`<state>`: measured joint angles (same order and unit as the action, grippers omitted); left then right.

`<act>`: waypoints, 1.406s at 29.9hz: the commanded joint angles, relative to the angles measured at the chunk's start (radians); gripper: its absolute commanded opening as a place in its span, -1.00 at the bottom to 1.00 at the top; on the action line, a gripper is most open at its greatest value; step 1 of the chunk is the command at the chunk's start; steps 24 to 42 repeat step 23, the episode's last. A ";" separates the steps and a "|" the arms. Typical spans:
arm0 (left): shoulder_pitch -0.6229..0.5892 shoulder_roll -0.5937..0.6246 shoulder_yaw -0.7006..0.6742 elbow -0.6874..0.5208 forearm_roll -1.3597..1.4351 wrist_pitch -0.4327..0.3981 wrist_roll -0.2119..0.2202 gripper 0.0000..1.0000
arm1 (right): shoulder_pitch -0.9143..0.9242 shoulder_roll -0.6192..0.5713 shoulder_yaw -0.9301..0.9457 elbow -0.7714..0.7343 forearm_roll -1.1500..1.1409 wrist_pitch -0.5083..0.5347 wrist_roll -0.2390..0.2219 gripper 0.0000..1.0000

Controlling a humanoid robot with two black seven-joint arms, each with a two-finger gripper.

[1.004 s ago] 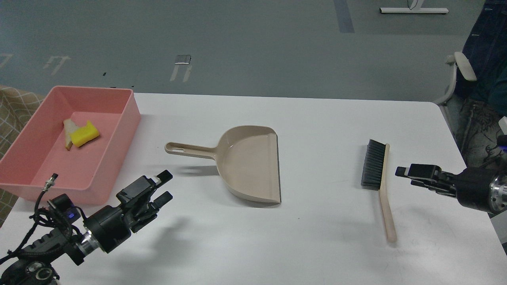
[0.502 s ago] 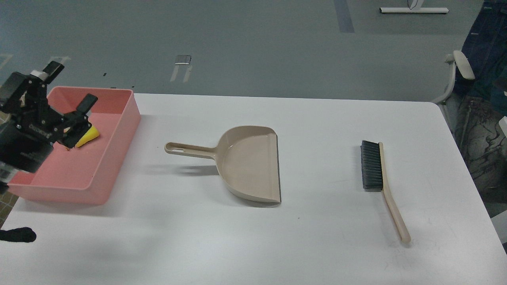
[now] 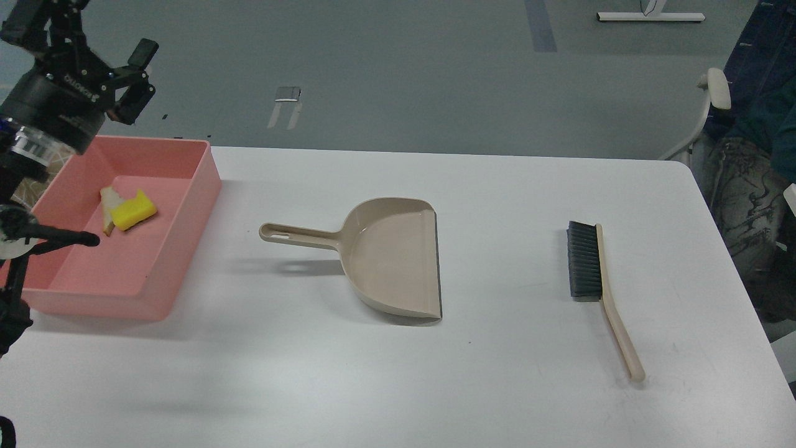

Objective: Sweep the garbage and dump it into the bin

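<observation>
High at the far left, above the back wall of the bin, the left claw hangs in the air with its two fingers spread wide and nothing between them; one fingertip shows dark against the grey floor, the other runs up out of the top edge. The right claw is out of view.

Below it the pink bin sits on the left end of the white bench, its long axis running from the near left corner away toward the back. Both pieces of garbage lie on its floor in the far half: the yellow block, long side slanting from near-left to far-right, and the bread slice touching its left side, with the slice's narrow end toward the near edge.

Well to the right, mid-bench, the beige dustpan lies flat, handle pointing left toward the bin and open mouth facing right. Farther right again the brush lies with bristles facing left and its handle trailing toward the near right.

Half a second ago the left claw hung in front of the bin, hiding most of the garbage; it is now higher and the scraps show fully. A second ago it was low at the near left and the right claw reached in beside the brush, which has since turned slightly.
</observation>
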<state>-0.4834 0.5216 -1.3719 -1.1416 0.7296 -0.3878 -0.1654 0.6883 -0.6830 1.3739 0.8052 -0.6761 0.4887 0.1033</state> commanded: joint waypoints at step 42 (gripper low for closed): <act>-0.508 -0.334 0.435 0.703 -0.113 0.095 -0.213 0.95 | 0.162 0.275 -0.004 -0.287 -0.002 0.000 0.056 0.98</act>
